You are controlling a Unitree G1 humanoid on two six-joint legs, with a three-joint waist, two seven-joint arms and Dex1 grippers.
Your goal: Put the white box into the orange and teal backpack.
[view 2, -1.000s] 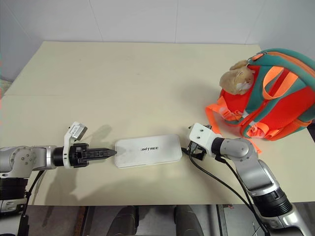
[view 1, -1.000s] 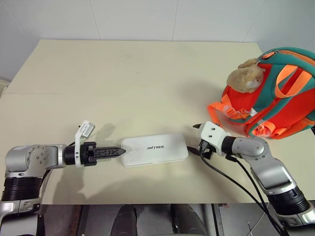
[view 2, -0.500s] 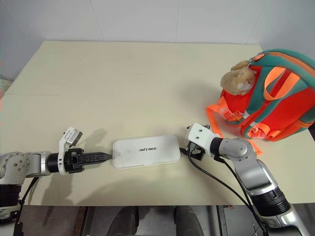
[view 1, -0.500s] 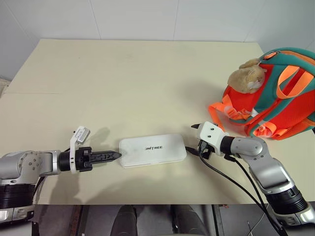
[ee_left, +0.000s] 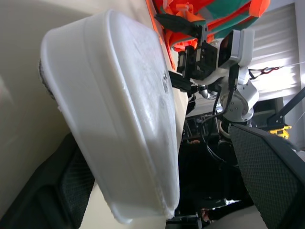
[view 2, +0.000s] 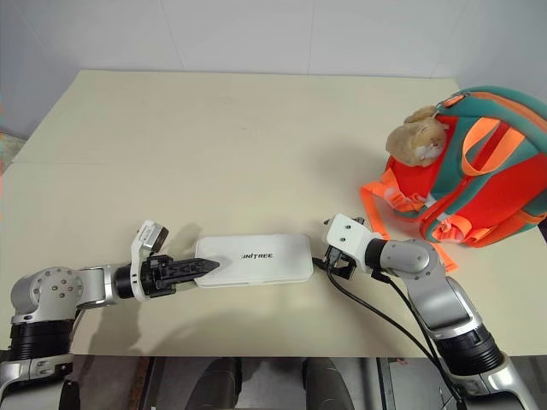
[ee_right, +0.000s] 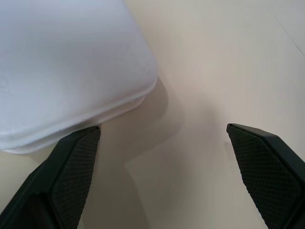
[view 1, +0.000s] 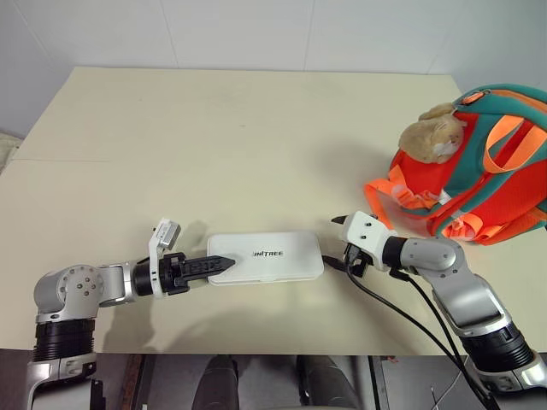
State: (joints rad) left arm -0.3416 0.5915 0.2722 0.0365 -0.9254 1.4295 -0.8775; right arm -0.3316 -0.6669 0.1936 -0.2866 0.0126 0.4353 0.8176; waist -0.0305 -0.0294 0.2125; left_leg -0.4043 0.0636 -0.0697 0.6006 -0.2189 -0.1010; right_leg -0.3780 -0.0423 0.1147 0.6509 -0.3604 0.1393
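Starting at the left, we see our left gripper (view 1: 220, 263) lying nearly level above the table (view 1: 214, 137), pointing to the right. Its jaws are spread wide around the left end of the white box (view 1: 267, 256): one black finger (view 1: 205, 264) shows over the box's top near the corner, and in the left wrist view the box (ee_left: 119, 119) sits between the two fingers. We cannot tell whether the fingers touch it.

The white box lies flat near the front edge of the table, lengthwise from left to right, with its dark lettering facing up.

Just beside the box's right end is our right gripper (view 1: 342, 248), angled down and to the left. Its jaws are also spread wide; in the right wrist view the two fingers (ee_right: 71, 176) stand well apart, with the box's rounded corner (ee_right: 71, 62) close by one of them and bare table between them.

At the far right, the orange and teal backpack (view 1: 504, 171) rests on the table, well apart from the box, with a tan plush charm (view 1: 432, 132) on its left side and orange straps (view 1: 397, 192) spilling towards the right gripper.
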